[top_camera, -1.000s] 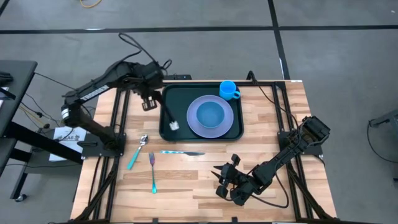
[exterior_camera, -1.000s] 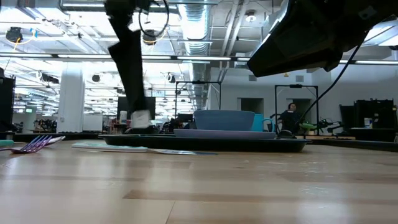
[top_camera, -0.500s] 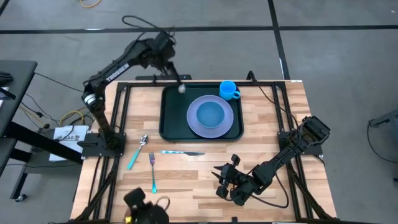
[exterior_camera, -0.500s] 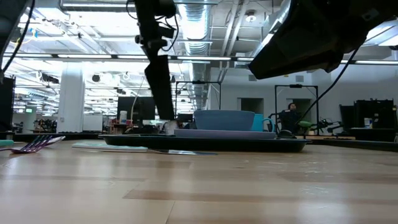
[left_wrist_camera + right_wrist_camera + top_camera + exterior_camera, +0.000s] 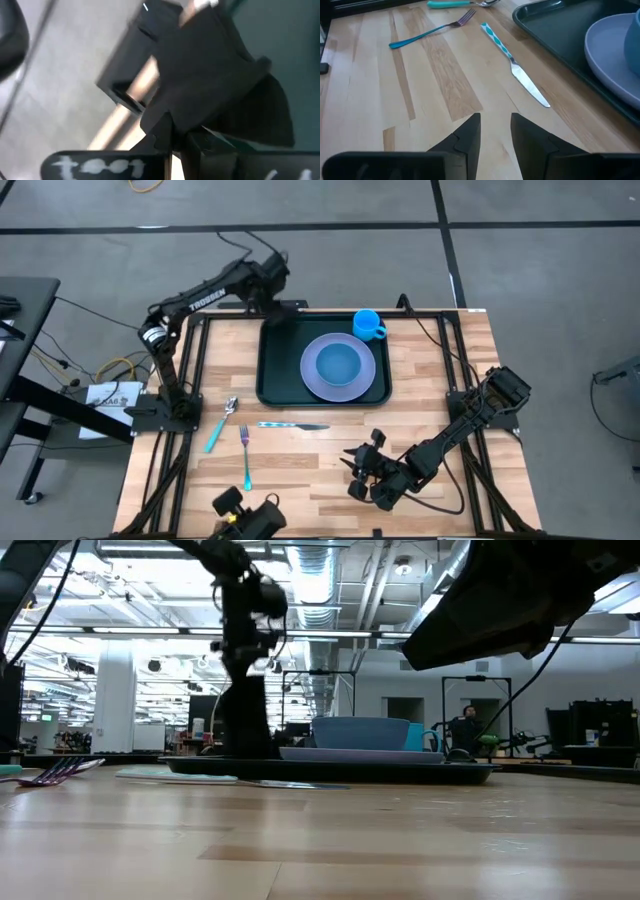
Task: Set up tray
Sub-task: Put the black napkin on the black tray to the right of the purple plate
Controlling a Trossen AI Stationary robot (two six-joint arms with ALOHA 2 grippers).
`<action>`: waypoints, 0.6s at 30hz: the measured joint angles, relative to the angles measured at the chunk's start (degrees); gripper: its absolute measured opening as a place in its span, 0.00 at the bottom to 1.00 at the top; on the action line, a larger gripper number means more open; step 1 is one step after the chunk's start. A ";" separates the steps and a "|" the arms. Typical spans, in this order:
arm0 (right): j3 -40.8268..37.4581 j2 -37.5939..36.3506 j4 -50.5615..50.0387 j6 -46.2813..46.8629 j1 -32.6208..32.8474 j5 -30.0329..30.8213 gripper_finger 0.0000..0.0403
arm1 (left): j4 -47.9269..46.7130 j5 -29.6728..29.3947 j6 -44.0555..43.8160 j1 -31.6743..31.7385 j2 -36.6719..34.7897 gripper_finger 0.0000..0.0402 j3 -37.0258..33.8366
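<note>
The dark green tray [image 5: 275, 385] lies at the table's far middle. A lavender plate [image 5: 312, 380] sits in it, with a blue bowl [image 5: 339, 363] on top. A blue cup [image 5: 367, 324] stands at the tray's far right corner. A teal-handled spoon [image 5: 220, 425], a fork [image 5: 245, 455] and a knife [image 5: 292, 425] lie on the wood nearer than the tray. My left gripper [image 5: 272, 310] is shut and points down at the tray's far left corner [image 5: 205, 762]. My right gripper [image 5: 496, 131] is open and low over the near right of the table, facing the knife [image 5: 515, 75]. My left gripper stands with its shut fingers [image 5: 165, 137] at the tray's far left corner, coming from above. The tips are held well above the table and touch neither the tray nor the frame there.
Black frame rails [image 5: 195, 370] run along the table's left and right sides and its far edge. A dark object with yellow parts [image 5: 245, 520] shows at the table's near edge. Bare wood lies between the cutlery and my right gripper.
My left gripper has come down from above the tray's left part and swung toward the table's far edge. It now stands at the tray's far left corner. A dark object has come into view at the near edge and shifted right. My right arm has kept still.
</note>
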 joint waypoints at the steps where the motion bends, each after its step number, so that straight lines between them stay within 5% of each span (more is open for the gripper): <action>1: 0.00 0.00 0.21 0.01 0.00 -0.07 0.25 | 0.60 0.30 -0.21 -0.27 0.00 0.00 -2.27; 8: 0.00 0.00 0.33 0.04 0.00 -1.33 0.25 | 1.62 2.78 -2.54 -3.77 0.00 0.00 -12.35; 18: 0.00 0.00 1.61 0.00 0.00 -1.43 0.25 | 3.38 10.74 -7.64 -8.89 -0.02 0.00 -16.79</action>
